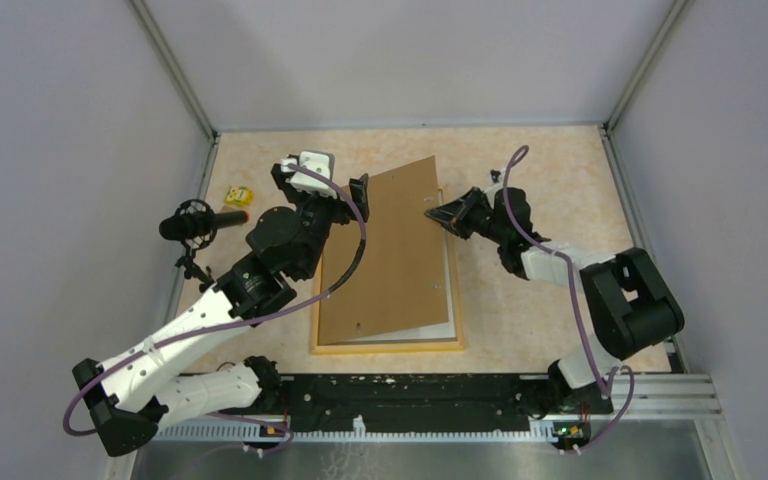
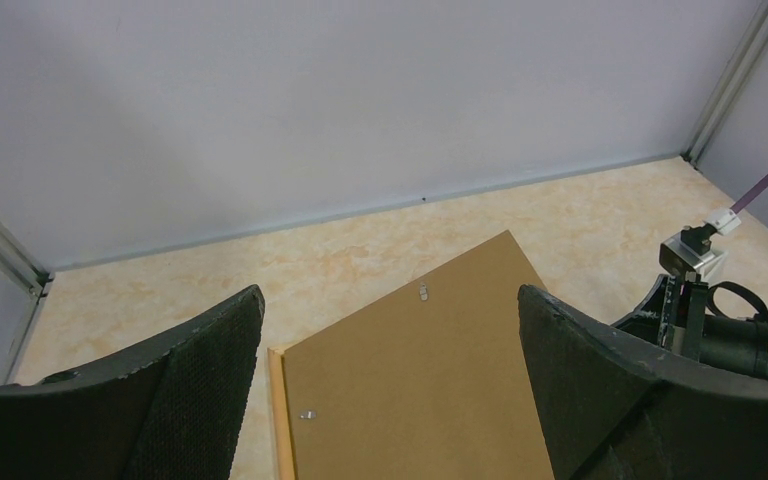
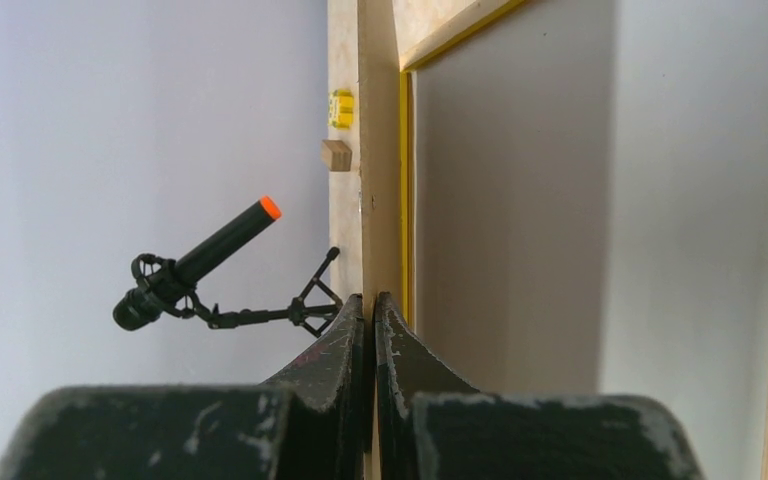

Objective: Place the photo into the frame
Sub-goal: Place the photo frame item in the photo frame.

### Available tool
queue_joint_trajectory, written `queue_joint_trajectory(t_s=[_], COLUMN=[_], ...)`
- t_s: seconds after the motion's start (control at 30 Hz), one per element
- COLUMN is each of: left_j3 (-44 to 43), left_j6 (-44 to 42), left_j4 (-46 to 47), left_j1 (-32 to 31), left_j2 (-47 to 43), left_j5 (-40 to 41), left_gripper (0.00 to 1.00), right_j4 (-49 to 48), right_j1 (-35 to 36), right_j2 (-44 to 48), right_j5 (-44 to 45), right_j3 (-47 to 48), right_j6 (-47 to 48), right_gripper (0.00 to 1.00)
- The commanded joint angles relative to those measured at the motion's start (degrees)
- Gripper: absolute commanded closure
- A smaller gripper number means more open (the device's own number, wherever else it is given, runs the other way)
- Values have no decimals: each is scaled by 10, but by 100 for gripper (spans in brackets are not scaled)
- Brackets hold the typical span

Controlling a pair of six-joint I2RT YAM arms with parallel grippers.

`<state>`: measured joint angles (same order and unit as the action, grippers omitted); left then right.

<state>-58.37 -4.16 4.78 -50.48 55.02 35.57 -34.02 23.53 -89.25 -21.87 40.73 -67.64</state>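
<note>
The table [image 1: 540, 170] carries the frame [image 1: 388, 346] lying flat at its middle. The frame's long axis runs near to far, and its yellow-orange border shows along the near and right sides. Over it sits the brown backing board [image 1: 390, 260], on the same axis but skewed and tilted. Its left long edge appears to rest by the frame's left rail, and its right long edge is raised off the frame. Under the board a white strip shows at the near right of the opening. This looks like the photo [image 1: 430, 330], plain back up, already inside the frame. The board hides how squarely it lies.

The right arm [image 1: 560, 262] reaches in from the right. Its jaws are pressed together on the board's thin right edge, toward the far end. In the wrist view that edge runs straight away from the closed tips, with the frame's yellow rail just beside it. The left arm [image 1: 260, 260] hangs over the far left of the board with its jaws wide apart and gripping nothing. The board's left part and the frame's left rail lie below and between them.

The coming move likely turns on that raised right edge. It sits in the right arm's jaws, so swinging it down inside the right rail falls to that arm. The left arm is near enough to steady the low side.
</note>
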Motion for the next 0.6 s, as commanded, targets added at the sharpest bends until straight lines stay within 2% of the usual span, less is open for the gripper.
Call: queue_joint_trajectory(t_s=[0.0,0.57], left_j3=[3,3], left_j6=[10,14], left_j4=[25,23], left_j1=[4,6], left_j2=[-1,-1], left_j5=[-5,-11], left_gripper=[1,1], right_j4=[-78,-66], right_j1=[8,10], right_j2=[-12,-42], right_j5=[-3,-14], right_j3=[16,14], right_j6=[-26,-38], right_gripper=[100,100])
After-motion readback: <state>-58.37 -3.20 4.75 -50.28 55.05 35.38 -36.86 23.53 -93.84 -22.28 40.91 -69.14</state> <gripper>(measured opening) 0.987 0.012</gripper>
